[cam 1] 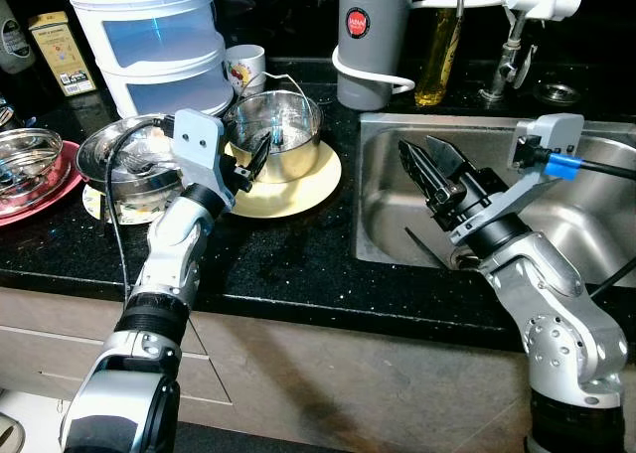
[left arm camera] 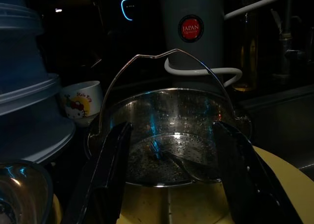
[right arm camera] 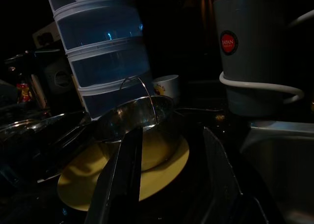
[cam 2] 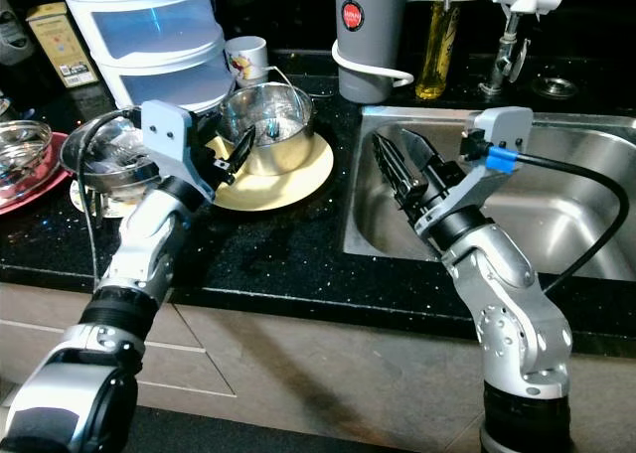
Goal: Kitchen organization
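Your left hand [cam 1: 250, 165], fingers spread and empty, sits just before the round steel wire-handled strainer pot [cam 1: 277, 133] on the pale yellow plate [cam 1: 316, 188]. Your right hand [cam 1: 429, 171], also open and empty, hangs farther off over the steel sink [cam 1: 596, 225].

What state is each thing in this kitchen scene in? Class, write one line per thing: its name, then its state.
Left gripper: open, at the steel pot's rim.
Right gripper: open, over the sink, holding nothing.
Steel pot: upright on the yellow plate, wire handle raised, no lid.
Yellow plate: flat on the counter under the pot.
Sink: no standing water visible.
Steel bowl: upright, left of the pot.
Cartoon cup: upright behind the pot.
Oil bottle: upright, partly full.
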`<state>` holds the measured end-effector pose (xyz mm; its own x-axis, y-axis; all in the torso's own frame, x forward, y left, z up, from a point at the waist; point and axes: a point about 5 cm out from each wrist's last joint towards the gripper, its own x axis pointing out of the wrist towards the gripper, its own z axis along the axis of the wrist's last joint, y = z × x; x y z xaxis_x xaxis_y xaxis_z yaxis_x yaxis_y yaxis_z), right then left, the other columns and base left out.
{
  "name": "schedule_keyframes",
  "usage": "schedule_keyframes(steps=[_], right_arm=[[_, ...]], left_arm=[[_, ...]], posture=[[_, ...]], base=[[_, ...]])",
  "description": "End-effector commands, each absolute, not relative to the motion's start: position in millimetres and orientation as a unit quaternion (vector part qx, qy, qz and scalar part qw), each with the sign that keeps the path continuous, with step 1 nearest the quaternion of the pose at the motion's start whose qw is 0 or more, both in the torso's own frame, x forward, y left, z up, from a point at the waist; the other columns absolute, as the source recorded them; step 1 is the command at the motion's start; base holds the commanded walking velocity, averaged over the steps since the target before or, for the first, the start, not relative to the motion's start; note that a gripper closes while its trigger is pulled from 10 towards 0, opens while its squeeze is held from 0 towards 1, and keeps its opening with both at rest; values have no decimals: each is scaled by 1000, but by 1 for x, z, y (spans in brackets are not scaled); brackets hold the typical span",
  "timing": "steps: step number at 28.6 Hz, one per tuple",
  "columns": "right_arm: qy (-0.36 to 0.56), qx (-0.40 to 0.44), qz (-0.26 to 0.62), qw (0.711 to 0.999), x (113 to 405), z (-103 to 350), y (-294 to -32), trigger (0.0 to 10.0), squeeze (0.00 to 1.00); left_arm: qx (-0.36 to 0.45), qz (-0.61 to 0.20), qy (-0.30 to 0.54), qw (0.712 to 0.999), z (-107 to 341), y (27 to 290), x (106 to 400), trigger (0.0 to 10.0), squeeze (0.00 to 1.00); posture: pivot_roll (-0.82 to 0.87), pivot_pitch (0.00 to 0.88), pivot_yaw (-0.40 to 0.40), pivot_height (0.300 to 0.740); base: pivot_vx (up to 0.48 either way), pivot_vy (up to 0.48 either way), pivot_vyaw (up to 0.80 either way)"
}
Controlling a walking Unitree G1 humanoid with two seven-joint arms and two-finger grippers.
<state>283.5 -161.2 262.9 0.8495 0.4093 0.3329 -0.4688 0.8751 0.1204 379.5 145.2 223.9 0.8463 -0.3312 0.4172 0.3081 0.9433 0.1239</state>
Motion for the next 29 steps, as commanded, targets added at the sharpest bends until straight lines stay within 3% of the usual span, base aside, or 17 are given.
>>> schedule_keyframes(steps=[1,8,29], right_arm=[[-145,104,236,955,281,262,-159,10000,0],[-143,107,234,956,279,261,-159,10000,0],[-141,112,239,954,277,261,-155,10000,0]], left_arm=[[39,-162,-209,964,220,149,382,10000,0],[67,-192,-231,952,224,135,378,10000,0],[96,-199,-232,947,216,132,378,10000,0]], posture=[[-191,117,42,740],[-190,119,45,740],[-209,118,45,740]], base=[[0,0,0],[0,0,0],[0,0,0]])
